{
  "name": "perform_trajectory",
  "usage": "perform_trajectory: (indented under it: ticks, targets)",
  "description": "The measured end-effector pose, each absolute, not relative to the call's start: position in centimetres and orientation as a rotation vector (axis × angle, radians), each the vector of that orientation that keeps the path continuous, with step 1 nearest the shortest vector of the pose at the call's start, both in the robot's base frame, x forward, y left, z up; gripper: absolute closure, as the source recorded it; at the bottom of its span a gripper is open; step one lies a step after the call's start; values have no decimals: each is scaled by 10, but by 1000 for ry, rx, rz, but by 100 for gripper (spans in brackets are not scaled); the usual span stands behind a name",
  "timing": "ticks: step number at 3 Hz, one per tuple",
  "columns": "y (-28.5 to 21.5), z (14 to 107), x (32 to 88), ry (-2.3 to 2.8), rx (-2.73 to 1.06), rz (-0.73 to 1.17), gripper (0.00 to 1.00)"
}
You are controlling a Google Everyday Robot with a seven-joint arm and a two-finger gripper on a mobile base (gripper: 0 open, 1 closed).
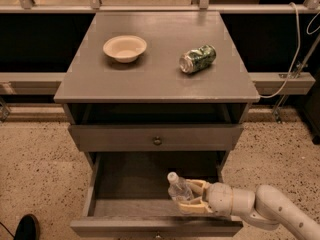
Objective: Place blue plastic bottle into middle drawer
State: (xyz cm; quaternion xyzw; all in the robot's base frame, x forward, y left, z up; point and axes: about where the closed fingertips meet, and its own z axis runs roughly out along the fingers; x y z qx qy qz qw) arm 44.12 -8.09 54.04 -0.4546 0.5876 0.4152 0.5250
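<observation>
The blue plastic bottle (pixel 179 188) is a small clear bottle with a white cap. It is tilted, cap up and to the left, inside the open middle drawer (pixel 125 206), near the drawer's front right. My gripper (pixel 190 196) reaches in from the right on a white arm and its tan fingers (pixel 196 207) are closed around the bottle's lower body. The bottle's base is hidden by the fingers, so I cannot tell whether it touches the drawer bottom.
A cream bowl (pixel 125 48) and a crushed green can (pixel 198 58) sit on the cabinet top. The closed drawer front with a round knob (pixel 157 141) is above the open drawer. A white cable (pixel 295 44) hangs at the right. A dark shoe (pixel 27 227) is at the lower left.
</observation>
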Motion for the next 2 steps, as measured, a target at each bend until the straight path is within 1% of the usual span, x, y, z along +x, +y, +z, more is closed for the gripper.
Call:
perform_trajectory:
  ticks: [1,2]
  targets:
    - [-78,542,441,1389,-1087,1003,100]
    - [-91,539,462,1247,-963,1121,100]
